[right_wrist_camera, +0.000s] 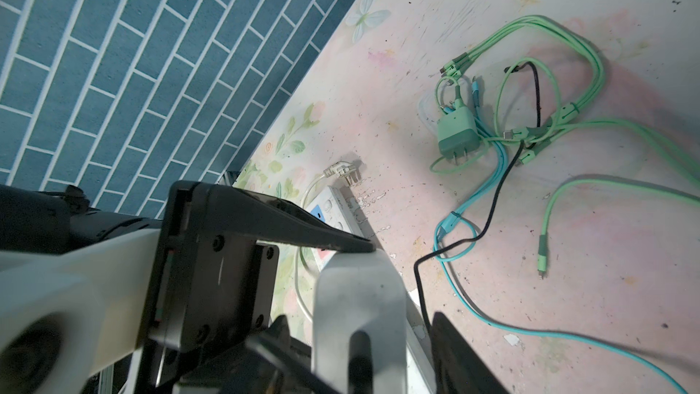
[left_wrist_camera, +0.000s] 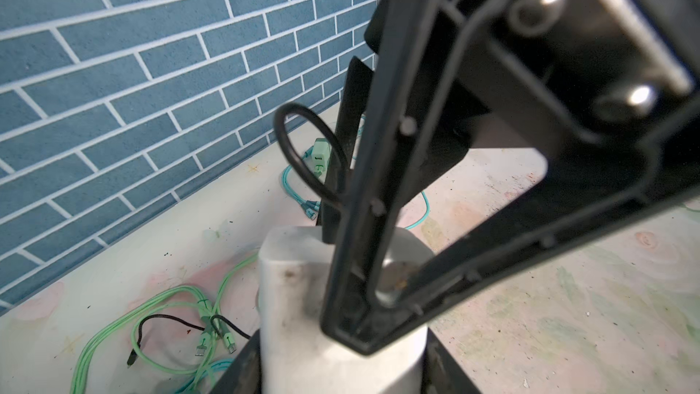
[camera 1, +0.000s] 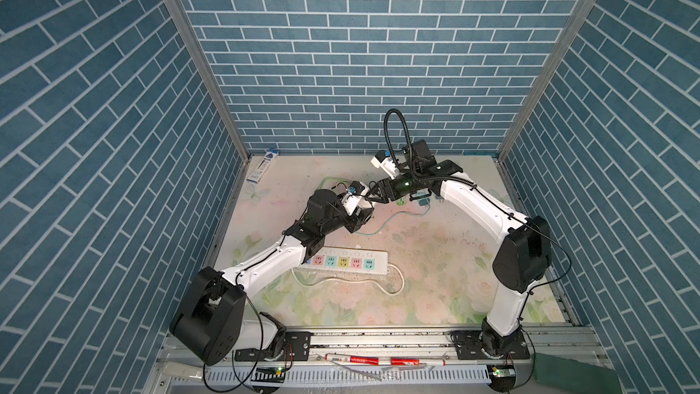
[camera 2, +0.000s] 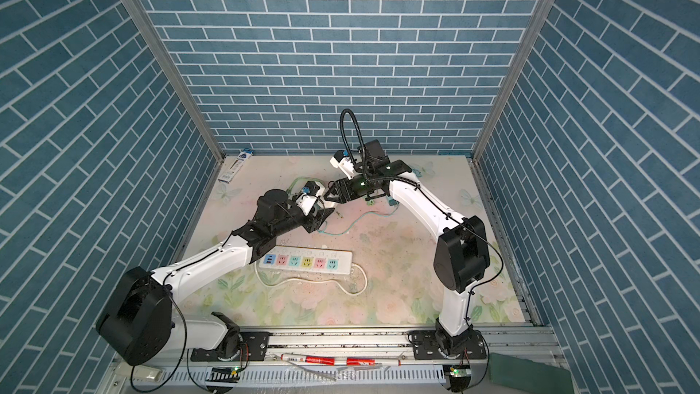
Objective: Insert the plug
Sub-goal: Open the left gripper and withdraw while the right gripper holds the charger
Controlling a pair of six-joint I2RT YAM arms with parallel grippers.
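Observation:
A white plug hangs above the middle of the table, with my left gripper shut on it, one black finger on each side. My right gripper has come in from the other side and stands open around the same plug, with a narrow gap at each finger. In both top views the two grippers meet tip to tip. A black cable trails from the plug over the table. The white power strip lies nearer the front, partly under my left arm.
A green charger and a tangle of green and teal cables lie at the back of the table. The strip's own cord loops by its right end. A small box sits at the back left. Markers lie on the front rail.

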